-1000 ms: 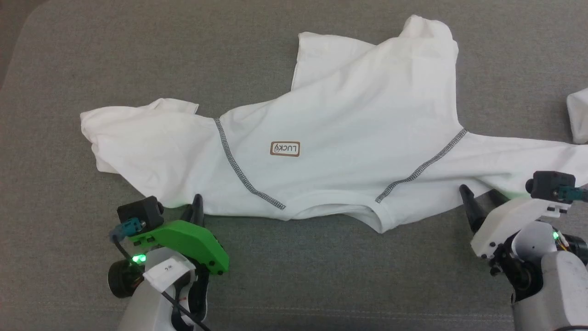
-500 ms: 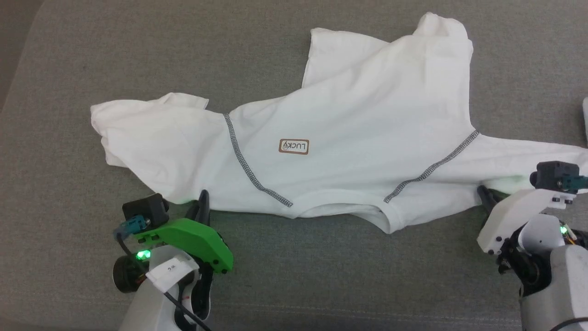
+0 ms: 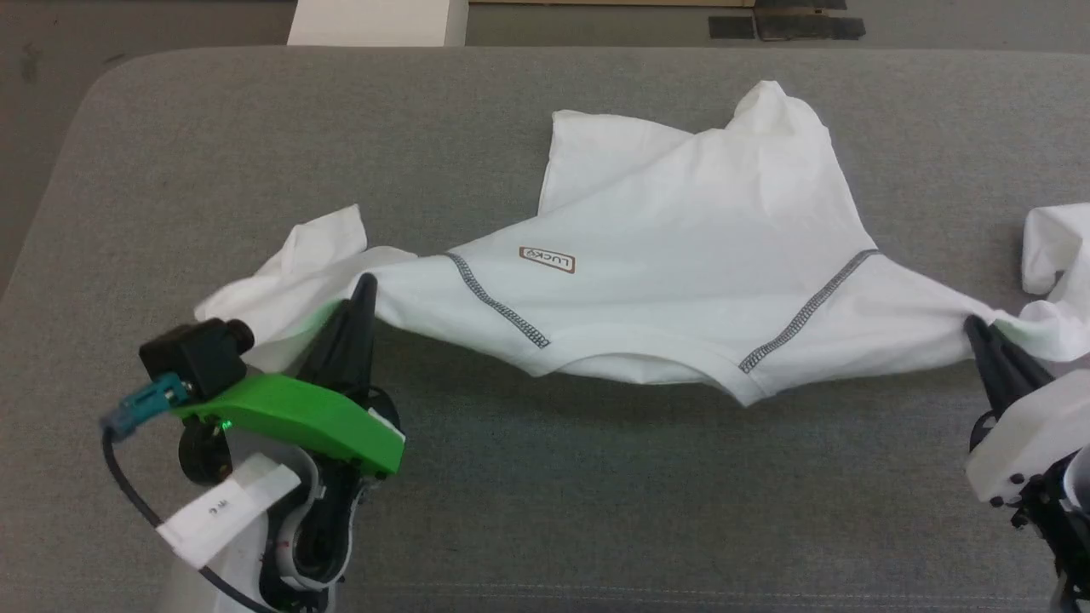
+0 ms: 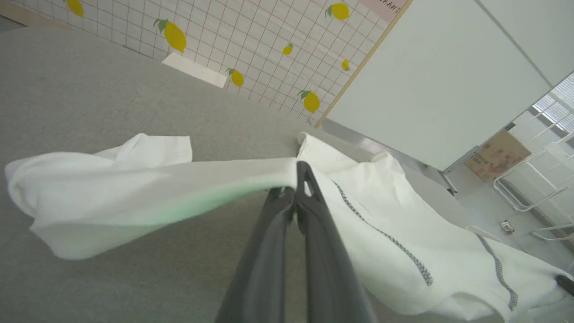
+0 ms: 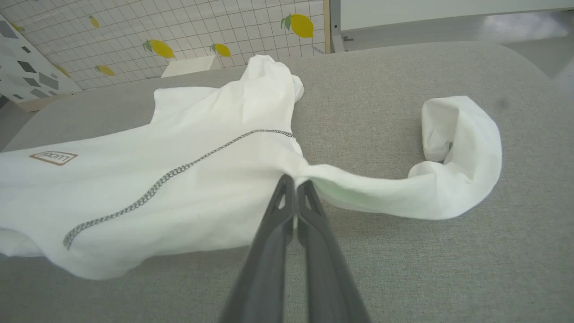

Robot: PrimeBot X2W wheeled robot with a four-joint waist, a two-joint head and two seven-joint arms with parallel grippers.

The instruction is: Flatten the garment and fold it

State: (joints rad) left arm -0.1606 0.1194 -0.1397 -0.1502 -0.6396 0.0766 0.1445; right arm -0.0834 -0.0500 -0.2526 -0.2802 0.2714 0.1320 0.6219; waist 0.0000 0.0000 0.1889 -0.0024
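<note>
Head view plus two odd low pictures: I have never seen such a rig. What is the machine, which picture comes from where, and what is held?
It is a two-armed robot. The wide picture comes from its head camera, looking down on a grey padded surface. The other two come from wrist cameras, each looking along that hand's two dark fingers. A white shirt is spread there. The left hand is shut on one sleeve, the right hand on the other, holding the near edge raised.
</note>
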